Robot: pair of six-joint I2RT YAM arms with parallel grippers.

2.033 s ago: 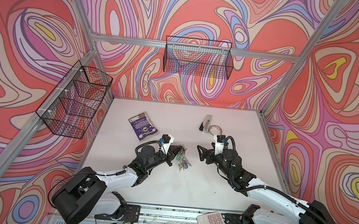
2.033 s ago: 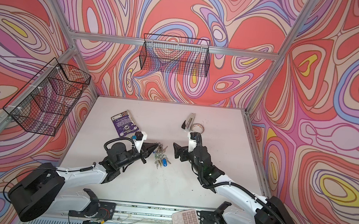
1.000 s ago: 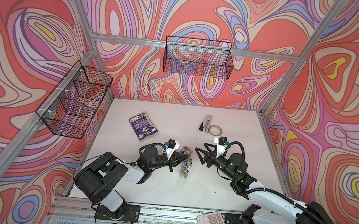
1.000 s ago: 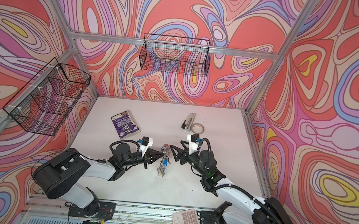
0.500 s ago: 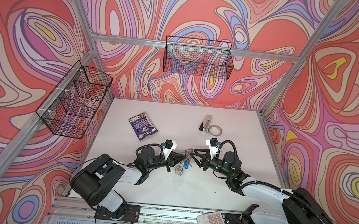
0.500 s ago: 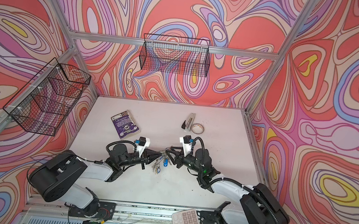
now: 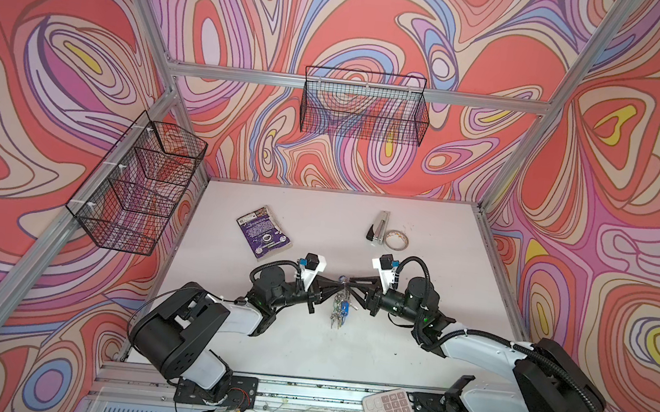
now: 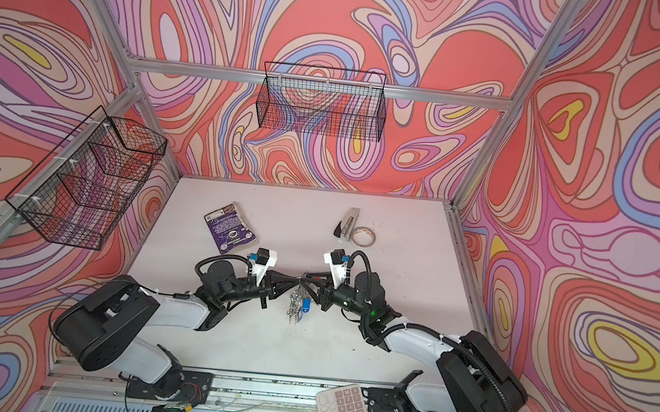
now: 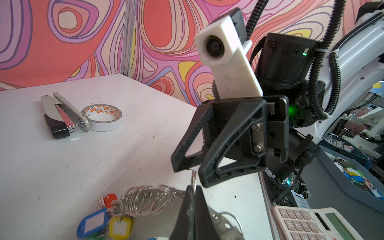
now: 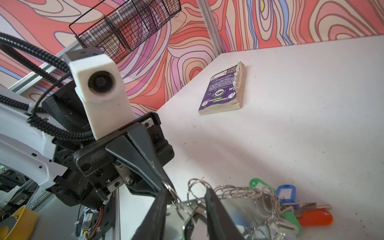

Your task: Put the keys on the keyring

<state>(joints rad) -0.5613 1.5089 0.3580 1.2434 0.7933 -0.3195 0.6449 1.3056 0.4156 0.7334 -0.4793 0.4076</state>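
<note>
Two grippers meet nose to nose over the table [image 7: 296,350] centre, w/ the keyring [image 9: 223,218] hung in the air between them and its tagged keys [image 7: 340,312] dangling toward 6 o'clock in both top views. Step, as I read it: set-up for threading. One arm steadies a small ring [image 9: 193,180] at the plate's edge, the other is placed to work it open. Left gripper [image 7: 335,288] reaches in from 9 o'clock, forearm low, jaws pressed tight on that ring. Right gripper [image 7: 349,289] mirrors it from 3 o'clock, wrist level, jaws part-spread and straddling wire rings by the plate; nothing visibly clamped. Black-tag key: can't pick it out in the bunch, so can't say if it's on yet. Next move prob. needs the right jaws to catch one ring only, w/o snagging neighbours, while the left holds firm so the plate doesn't swing. Tape [image 7: 395,240] & stapler [image 7: 378,229] lie close together at 1 o'clock, book [image 7: 263,237] at 11.
</note>
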